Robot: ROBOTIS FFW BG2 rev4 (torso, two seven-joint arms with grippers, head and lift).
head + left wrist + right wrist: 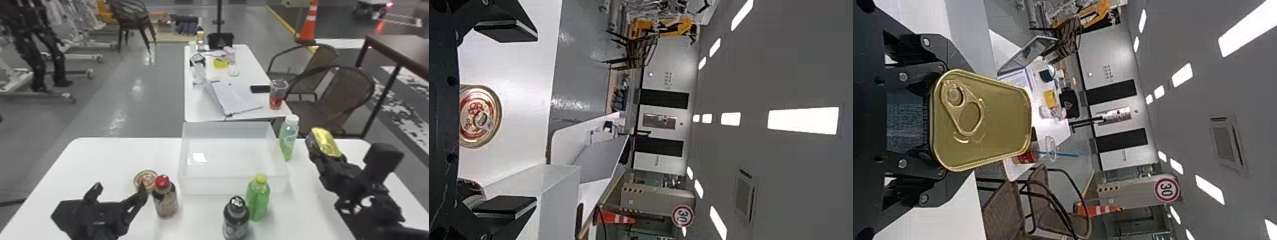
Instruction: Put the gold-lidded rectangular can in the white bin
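Note:
In the head view my right gripper (327, 159) is raised over the table's right side, shut on the gold-lidded rectangular can (325, 142). The right wrist view has the can (983, 122) between the fingers of my right gripper (935, 120), its gold lid and pull ring facing the camera. The white bin (233, 185) stands at the table's middle, left of the held can. My left gripper (118, 191) is parked open at the front left; the left wrist view also has the left gripper (506, 120) with its fingers wide apart.
A round can (145, 179) and a red-capped bottle (164, 198) are left of the bin. A dark bottle (236, 220) and a green bottle (258, 199) stand before it. A clear-green bottle (289, 137) is at its right side, between bin and held can.

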